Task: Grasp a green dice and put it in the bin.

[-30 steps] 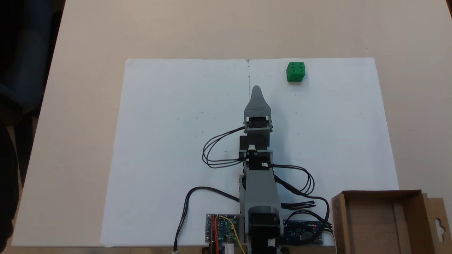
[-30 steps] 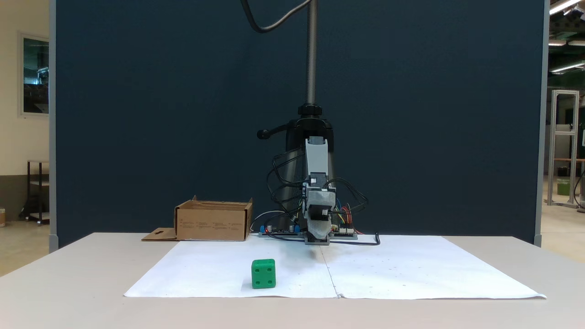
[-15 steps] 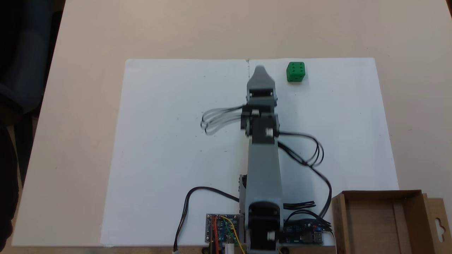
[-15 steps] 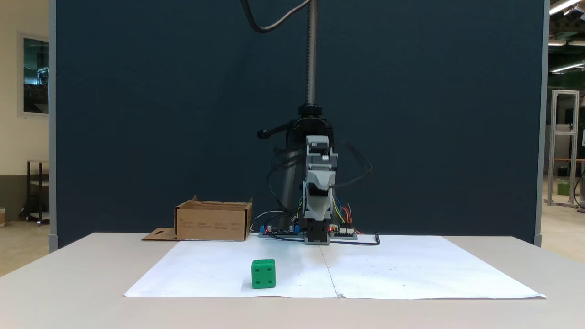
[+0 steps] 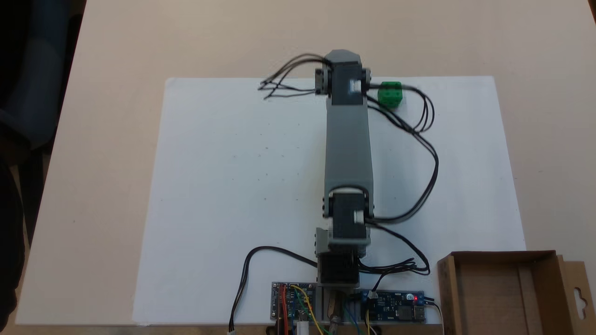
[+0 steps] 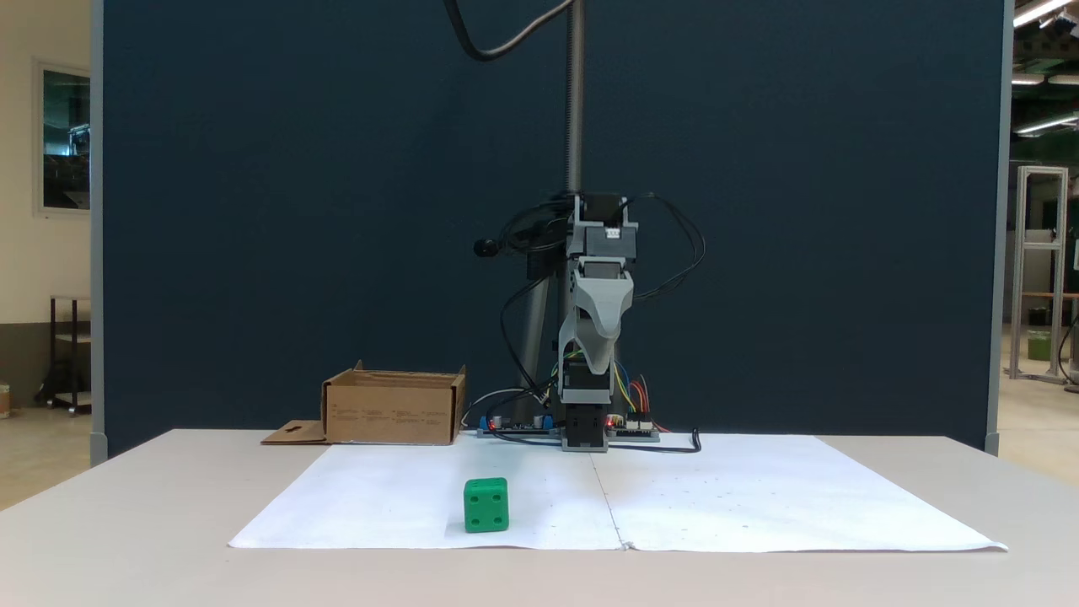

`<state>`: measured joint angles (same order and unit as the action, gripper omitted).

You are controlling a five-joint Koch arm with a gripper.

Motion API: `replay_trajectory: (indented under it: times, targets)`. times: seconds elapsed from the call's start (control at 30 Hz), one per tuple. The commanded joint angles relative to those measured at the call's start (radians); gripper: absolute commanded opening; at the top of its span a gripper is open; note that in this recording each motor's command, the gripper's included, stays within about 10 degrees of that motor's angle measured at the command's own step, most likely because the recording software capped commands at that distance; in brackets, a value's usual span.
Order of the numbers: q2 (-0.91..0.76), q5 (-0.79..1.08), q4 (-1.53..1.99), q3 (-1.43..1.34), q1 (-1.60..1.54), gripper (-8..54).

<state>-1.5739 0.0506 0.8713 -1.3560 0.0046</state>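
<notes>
Dice (image 5: pixel 390 94), green, sits on the white paper (image 5: pixel 233 186) near its far right corner in the fixed view from above, with loose black cables (image 5: pixel 421 121) crossing just over its edge there. From the front-facing fixed view the dice (image 6: pixel 485 505) stands flat on the paper (image 6: pixel 759 506), near the paper's front edge and left of its centre crease, a four-pip face toward the camera.

Beside the dice in the view from above, to its left, is the end of the arm (image 5: pixel 348 139), which stretches from its base at the paper's near edge out to the far edge. The dice and the arm do not touch. From the front, the gripper (image 6: pixel 595 364) hangs point-down from the raised wrist, well above the paper and to the right of the dice. Its grey jaws lie one behind the other, so I cannot tell whether they are apart or together; nothing is seen held in them.

Bin (image 5: pixel 503 293), a brown cardboard box with a slotted flap, stands off the paper's near right corner in the view from above, well apart from the dice. From the front the bin (image 6: pixel 394 407) is behind the dice and to its left, beside the circuit boards (image 5: pixel 298 307) at the arm's base.
</notes>
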Motion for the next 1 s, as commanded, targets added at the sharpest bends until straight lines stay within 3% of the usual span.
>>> replay_trajectory:
  times: [0.0,0.17,0.63,0.97]
  targets:
    - [0.051,-0.094,0.161,0.124,0.023,43.9]
    - [0.176,-0.130,0.348,0.293,0.067,43.7]
    - [0.396,-0.126,0.337,0.583,0.225,43.0]
    - [0.512,0.017,0.318,0.684,0.360,42.4]
